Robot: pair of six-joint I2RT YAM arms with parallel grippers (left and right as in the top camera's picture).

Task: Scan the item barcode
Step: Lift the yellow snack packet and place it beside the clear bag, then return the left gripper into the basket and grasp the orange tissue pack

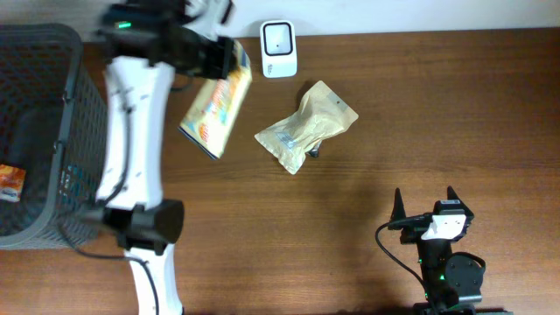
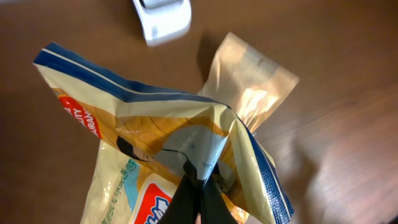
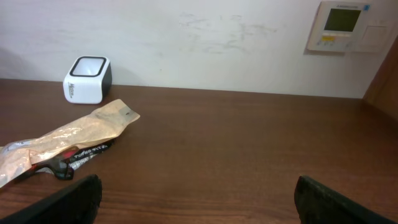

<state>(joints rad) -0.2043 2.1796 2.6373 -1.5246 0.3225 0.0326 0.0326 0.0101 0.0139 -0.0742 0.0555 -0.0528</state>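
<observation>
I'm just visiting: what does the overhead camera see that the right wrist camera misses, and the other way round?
Overhead only: a black mesh basket at the left edge, and the left end effector shut on a yellow snack bag. Right wrist only: a white control panel on the wall. Both: the white barcode scanner and the tan paper pouch lying on the brown wooden table.

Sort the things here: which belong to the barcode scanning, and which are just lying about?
Job: yellow bag, held up; scanner.
Lying about: brown pouch; basket; orange packet in it.
</observation>
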